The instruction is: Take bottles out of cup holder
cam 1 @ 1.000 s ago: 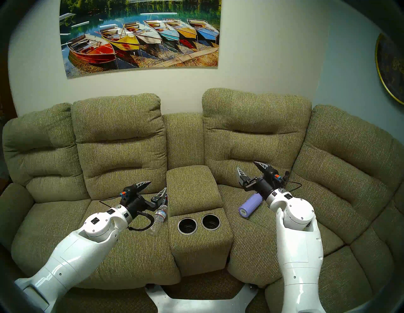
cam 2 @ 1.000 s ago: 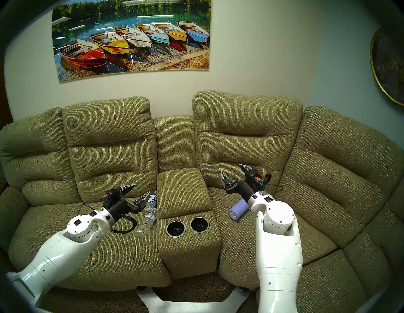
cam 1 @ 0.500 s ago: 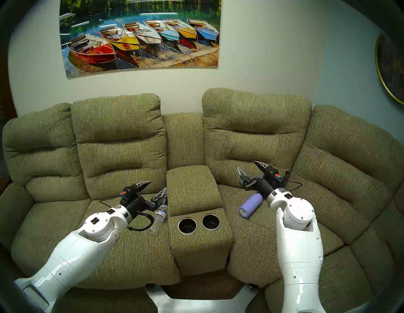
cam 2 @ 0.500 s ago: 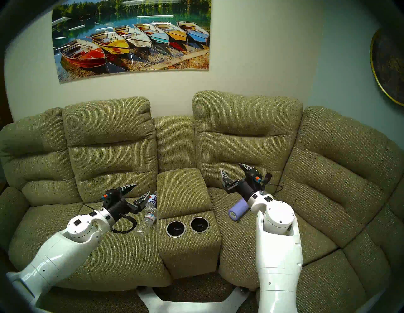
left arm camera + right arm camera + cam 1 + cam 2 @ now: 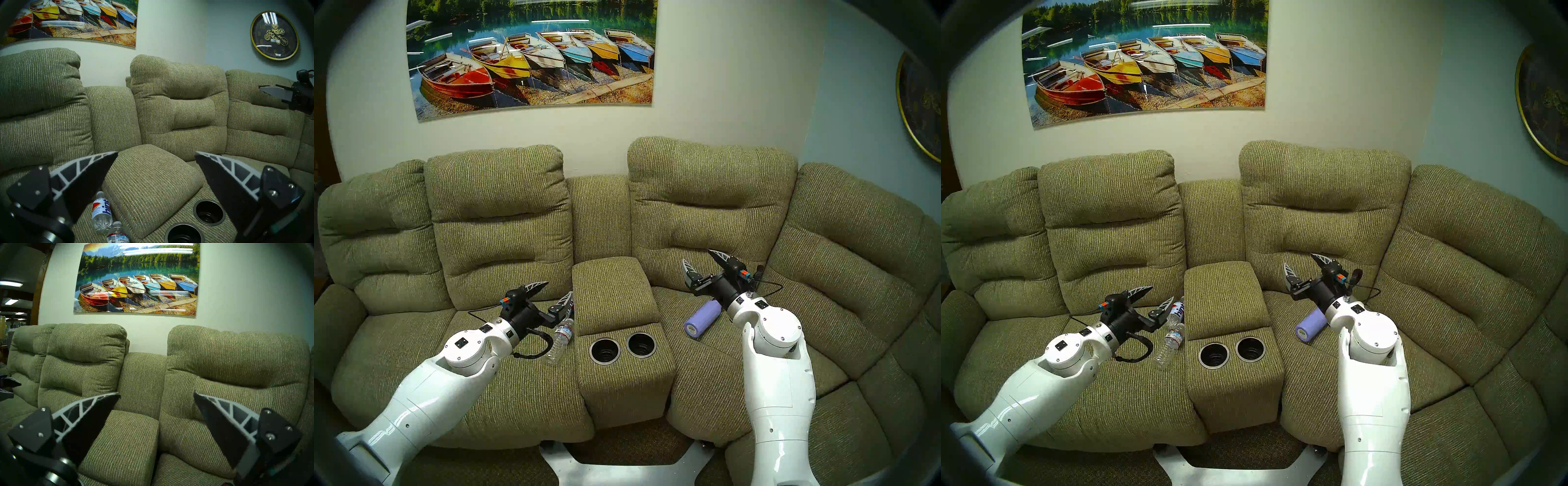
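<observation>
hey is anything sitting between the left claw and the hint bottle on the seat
Nothing visible blocks it. The left claw is open above the seat, and the hint bottle lies below it against the console's side. The crinkled water bottle lies just nearer the seat's front, touching or nearly touching it, not across the way down.

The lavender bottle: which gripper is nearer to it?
Right. The right gripper hangs open just above and behind the lavender bottle on the right seat; the left gripper, also open, is across the cup holder, over the left seat.
</observation>
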{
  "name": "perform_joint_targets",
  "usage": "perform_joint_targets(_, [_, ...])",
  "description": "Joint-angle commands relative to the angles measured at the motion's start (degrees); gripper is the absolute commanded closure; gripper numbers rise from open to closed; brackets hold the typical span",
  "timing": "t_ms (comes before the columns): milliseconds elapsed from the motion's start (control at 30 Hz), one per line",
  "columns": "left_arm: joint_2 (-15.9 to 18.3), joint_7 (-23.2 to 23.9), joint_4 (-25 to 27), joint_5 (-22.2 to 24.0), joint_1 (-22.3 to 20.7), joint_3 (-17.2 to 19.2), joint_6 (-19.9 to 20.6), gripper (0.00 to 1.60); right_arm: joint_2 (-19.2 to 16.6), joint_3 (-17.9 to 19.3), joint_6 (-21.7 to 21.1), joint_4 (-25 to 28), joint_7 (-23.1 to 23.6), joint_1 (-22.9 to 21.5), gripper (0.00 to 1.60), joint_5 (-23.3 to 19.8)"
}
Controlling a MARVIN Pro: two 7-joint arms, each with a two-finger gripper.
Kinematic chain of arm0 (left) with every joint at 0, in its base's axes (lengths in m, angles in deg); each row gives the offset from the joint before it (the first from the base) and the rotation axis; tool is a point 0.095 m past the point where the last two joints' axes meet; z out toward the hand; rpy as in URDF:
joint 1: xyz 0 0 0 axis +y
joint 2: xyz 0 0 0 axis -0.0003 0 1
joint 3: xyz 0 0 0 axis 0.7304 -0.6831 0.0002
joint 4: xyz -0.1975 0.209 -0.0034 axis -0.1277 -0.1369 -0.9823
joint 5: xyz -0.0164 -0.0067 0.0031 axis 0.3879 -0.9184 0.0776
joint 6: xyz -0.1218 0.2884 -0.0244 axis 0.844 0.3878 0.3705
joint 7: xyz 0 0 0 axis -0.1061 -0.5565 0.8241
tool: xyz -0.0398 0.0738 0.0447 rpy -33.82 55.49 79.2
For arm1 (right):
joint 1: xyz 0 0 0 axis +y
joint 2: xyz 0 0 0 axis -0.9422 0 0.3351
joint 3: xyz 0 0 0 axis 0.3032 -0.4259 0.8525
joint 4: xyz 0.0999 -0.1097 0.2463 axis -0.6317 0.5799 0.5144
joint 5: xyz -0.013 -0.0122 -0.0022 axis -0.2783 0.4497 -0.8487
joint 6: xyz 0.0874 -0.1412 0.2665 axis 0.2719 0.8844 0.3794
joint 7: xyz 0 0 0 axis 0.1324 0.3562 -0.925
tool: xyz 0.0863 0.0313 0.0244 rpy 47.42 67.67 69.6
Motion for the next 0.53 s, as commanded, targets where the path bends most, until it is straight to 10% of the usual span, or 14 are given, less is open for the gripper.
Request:
perform_joint_targets(0, [-0.1, 0.1, 1.2, 0.2, -0.1, 0.3, -0.5, 0.00, 0.2, -0.4, 0.4, 1.4, 0.2, -0.5, 0.00, -0.1])
perform_joint_targets(500, [-0.1, 0.1, 1.2, 0.2, -0.1, 0.2, -0.5, 0.00, 0.2, -0.4, 0.4, 1.4, 0.2, -0.6, 0.00, -0.1])
